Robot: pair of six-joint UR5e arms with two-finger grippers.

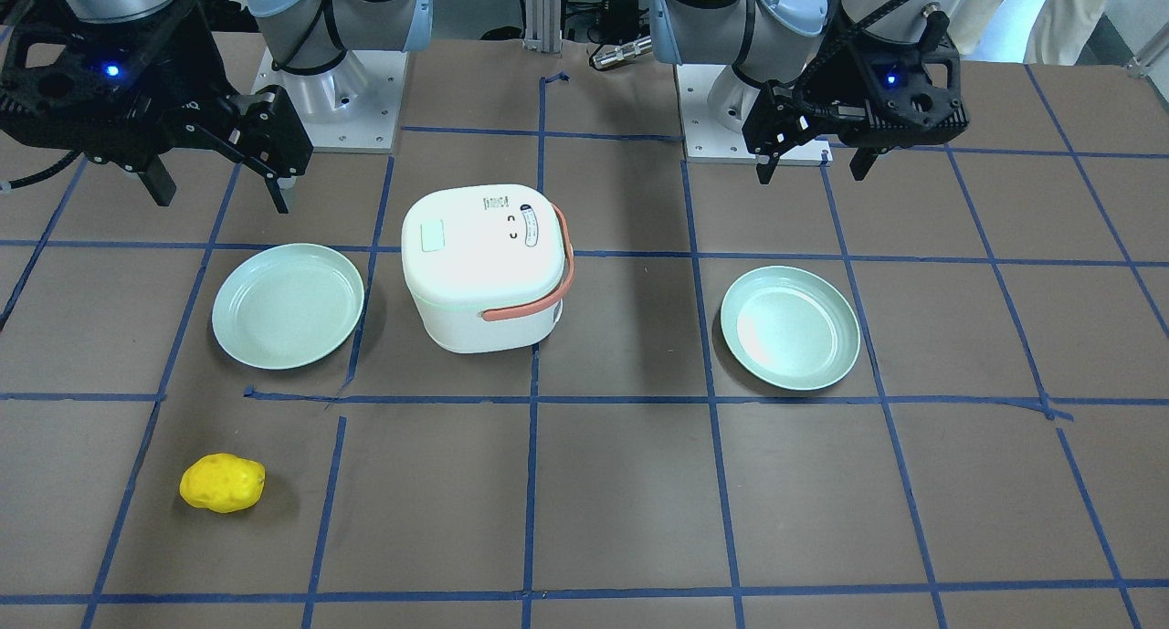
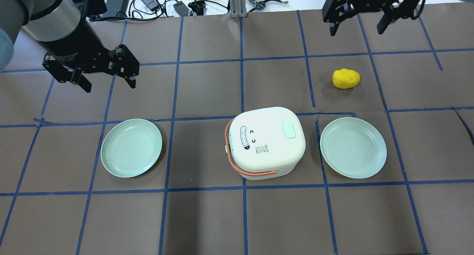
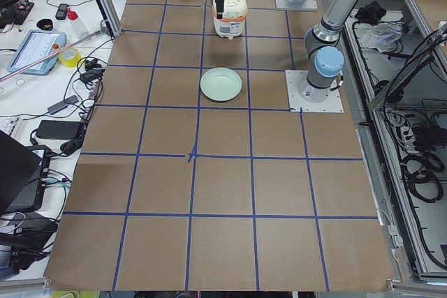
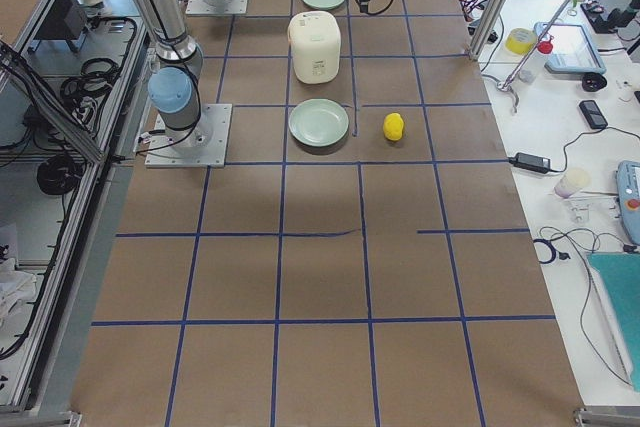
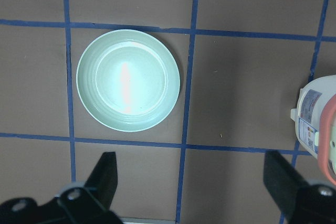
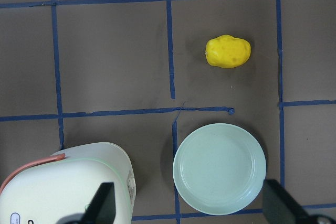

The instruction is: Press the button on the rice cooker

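Nearest and biggest: left gripper (image 2: 110,85), hanging high, fingers spread, holding nothing. Likewise right gripper (image 2: 356,31), spread and empty. Low between both, untouched: rice cooker (image 2: 268,144), down to the right of the left claw, down to the left of the right one. Roughly beneath each claw: left plate (image 2: 131,147), right plate (image 2: 353,147). Ahead of the right claw: yellow toy (image 2: 346,78). Smallest, on the lid: pale green pad (image 2: 289,130), probably the button. Looks like the approach step, not yet begun; calls next for centring one claw over the pad and pushing straight down
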